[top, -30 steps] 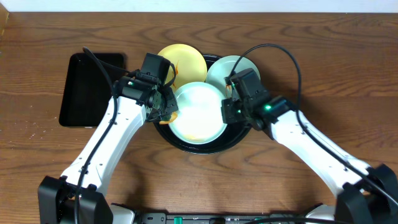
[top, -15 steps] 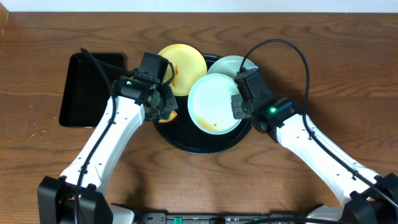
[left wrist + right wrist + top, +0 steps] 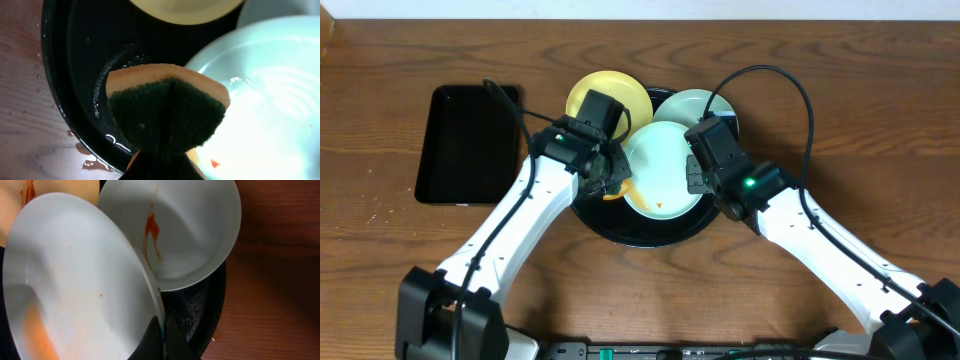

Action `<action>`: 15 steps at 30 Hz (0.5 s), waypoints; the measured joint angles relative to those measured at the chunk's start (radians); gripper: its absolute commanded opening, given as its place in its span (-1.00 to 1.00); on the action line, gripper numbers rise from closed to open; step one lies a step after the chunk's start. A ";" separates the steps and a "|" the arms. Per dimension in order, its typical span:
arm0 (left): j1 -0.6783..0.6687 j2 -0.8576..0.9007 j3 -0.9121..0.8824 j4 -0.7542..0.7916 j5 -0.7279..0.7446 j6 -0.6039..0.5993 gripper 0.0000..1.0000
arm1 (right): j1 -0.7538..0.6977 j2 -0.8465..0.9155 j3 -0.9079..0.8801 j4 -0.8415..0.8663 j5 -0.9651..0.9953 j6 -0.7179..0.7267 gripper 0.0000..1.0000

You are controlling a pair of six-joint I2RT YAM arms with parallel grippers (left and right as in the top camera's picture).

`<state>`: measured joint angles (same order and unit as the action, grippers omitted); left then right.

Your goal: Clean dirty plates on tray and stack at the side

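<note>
1. The tray (image 3: 642, 236), round and black, sits mid-table toward the far edge. Its floor glistens with water, so we judge it slippery. Plates and arms cover much of it.
2. The light blue plate (image 3: 75, 280) we are working on stands tilted over the tray, its lower edge in plain sight. We judge it light, stiff, glazed and breakable. Wet, it could slide, so the rim is the place to hold it.
3. The second light blue plate (image 3: 195, 225) lies at the tray's far right, partly behind the tilted one. The pale yellow plate (image 3: 603, 92) lies at the far left, partly under our left arm.
4. The sponge (image 3: 167, 112) is soft and squashable, its green scouring face toward the wrist camera. We cannot tell whether it touches the tilted plate.
5. The right gripper (image 3: 161, 339) pinches that plate's rim, fingers narrow. The left gripper (image 3: 608, 180) clamps the sponge, its fingers mostly hidden.
</note>
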<state>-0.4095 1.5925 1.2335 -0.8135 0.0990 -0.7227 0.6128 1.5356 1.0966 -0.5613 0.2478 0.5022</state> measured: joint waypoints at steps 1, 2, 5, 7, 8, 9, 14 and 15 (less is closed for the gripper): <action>0.000 0.006 0.000 0.000 -0.001 -0.018 -0.85 | 0.000 0.000 0.000 -0.001 0.005 0.005 -0.97; 0.001 0.012 0.000 0.000 0.000 -0.039 -0.85 | 0.000 0.000 0.000 -0.001 0.010 0.007 -0.97; -0.005 0.024 0.000 0.003 0.007 -0.092 -0.85 | 0.000 0.000 0.000 -0.001 0.019 0.014 -0.98; -0.021 0.032 0.000 0.014 0.007 -0.123 -0.85 | 0.001 0.000 0.000 -0.001 0.021 0.017 -0.98; -0.031 0.038 0.000 0.026 0.008 -0.137 -0.85 | 0.003 0.000 0.000 -0.001 0.023 0.018 -0.97; -0.046 0.045 0.000 0.041 0.008 -0.150 -0.85 | 0.006 0.000 0.000 -0.001 0.023 0.019 -0.98; -0.124 0.093 -0.001 0.104 0.020 -0.218 -0.85 | 0.026 0.000 0.000 -0.001 0.026 0.028 -0.97; -0.139 0.102 -0.001 0.113 0.029 -0.228 -0.85 | 0.026 0.000 0.000 -0.001 0.026 0.031 -0.98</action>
<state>-0.5484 1.6943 1.2327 -0.7010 0.1280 -0.9504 0.6392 1.5356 1.0966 -0.5625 0.2737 0.5327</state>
